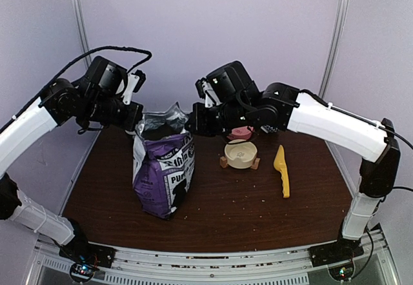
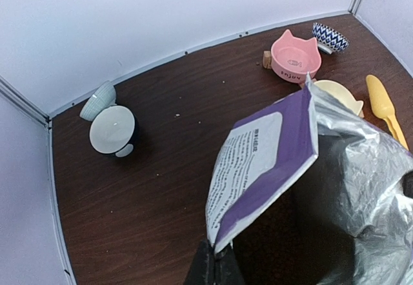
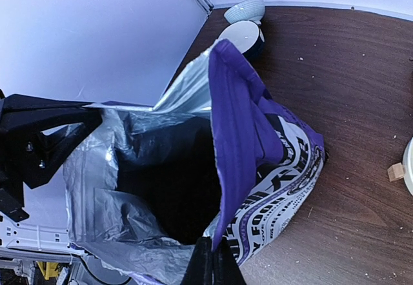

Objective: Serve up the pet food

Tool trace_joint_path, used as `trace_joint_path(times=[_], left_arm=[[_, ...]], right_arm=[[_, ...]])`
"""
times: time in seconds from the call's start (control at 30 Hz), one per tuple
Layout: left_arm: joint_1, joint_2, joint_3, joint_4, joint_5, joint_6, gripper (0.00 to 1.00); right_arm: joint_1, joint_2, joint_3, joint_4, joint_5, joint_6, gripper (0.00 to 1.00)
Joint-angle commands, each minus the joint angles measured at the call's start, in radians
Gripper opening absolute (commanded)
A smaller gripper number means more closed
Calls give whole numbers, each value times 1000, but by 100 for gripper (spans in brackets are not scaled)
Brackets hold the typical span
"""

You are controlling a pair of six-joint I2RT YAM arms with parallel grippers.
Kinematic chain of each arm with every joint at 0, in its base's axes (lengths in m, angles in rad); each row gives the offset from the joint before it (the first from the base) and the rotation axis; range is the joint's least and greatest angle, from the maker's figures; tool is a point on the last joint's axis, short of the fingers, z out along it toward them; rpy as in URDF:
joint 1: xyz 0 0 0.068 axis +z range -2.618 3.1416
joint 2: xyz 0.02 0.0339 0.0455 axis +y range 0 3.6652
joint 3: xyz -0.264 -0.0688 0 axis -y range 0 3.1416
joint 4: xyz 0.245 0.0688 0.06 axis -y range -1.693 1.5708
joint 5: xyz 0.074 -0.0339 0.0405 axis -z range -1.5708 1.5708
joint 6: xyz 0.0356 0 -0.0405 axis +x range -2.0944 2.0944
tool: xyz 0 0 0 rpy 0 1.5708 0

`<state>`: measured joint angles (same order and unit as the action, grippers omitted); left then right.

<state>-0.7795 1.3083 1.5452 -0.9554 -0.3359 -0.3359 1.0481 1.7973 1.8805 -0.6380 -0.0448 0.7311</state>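
The purple pet food bag [image 1: 164,172] stands upright on the brown table, its silver-lined mouth open. My left gripper [image 1: 133,122] is shut on the bag's left top edge; in the left wrist view its fingers [image 2: 216,269] pinch the rim of the bag [image 2: 271,156]. My right gripper [image 1: 192,122] is shut on the right top edge; in the right wrist view its fingers [image 3: 213,265] pinch the bag [image 3: 245,143]. The inside is dark; no kibble shows. The yellow scoop [image 1: 282,169] lies right of the cream bowl [image 1: 241,153].
A pink cat-ear bowl [image 2: 295,56] and a blue patterned bowl [image 2: 330,37] sit behind the cream bowl [image 2: 339,93]. A dark blue bowl [image 2: 113,130] and a pale striped bowl [image 2: 98,100] stand at the far left corner. Crumbs dot the table. White walls enclose the back.
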Motion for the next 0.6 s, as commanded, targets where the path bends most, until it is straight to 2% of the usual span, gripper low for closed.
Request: trace_joint_path(times=[0.0, 0.17, 0.33, 0.4, 0.47, 0.53, 0.57], left_arm=[[29, -72, 10, 101, -72, -25, 0], [29, -84, -70, 172, 74, -83, 0], [31, -110, -151, 278, 178, -102, 1], [31, -104, -149, 288, 209, -98, 7], [31, -93, -141, 287, 224, -100, 17], [31, -89, -135, 288, 228, -108, 35], [31, -90, -134, 287, 224, -110, 48]], right_arm=[[-19, -65, 31, -36, 126, -23, 0], [-22, -51, 12, -70, 135, -52, 0], [-23, -79, -53, 13, 91, -51, 0], [-23, -107, -99, 71, 59, -48, 12], [-23, -140, -146, 124, 47, -59, 28], [-23, -175, -183, 153, 52, -75, 45], [-24, -191, -199, 161, 60, -84, 51]])
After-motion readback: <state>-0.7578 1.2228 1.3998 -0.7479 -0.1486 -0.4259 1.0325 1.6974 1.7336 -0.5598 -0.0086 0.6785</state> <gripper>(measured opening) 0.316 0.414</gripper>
